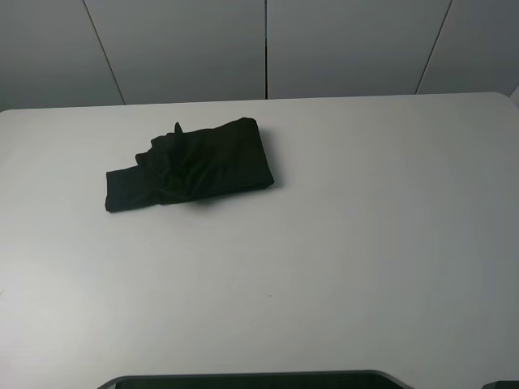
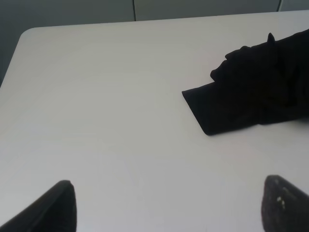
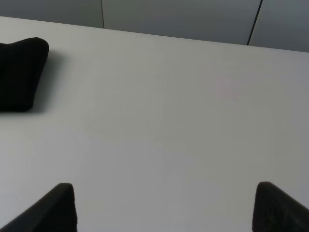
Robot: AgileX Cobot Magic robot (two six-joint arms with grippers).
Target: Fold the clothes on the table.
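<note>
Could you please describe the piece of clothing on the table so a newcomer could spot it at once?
On the large white smooth table, look to the far left part, near the grey wall panels. There lies a black T-shirt, folded into a rumpled oblong bundle. It is the only dark thing on the pale tabletop.

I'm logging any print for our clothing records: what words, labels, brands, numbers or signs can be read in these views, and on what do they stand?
None can be read.
The black T-shirt lies bundled on the white table; only plain black cloth shows, no print or tag.
The table, the grey wall panels and both open grippers, left and right, bear no legible marks.
</note>
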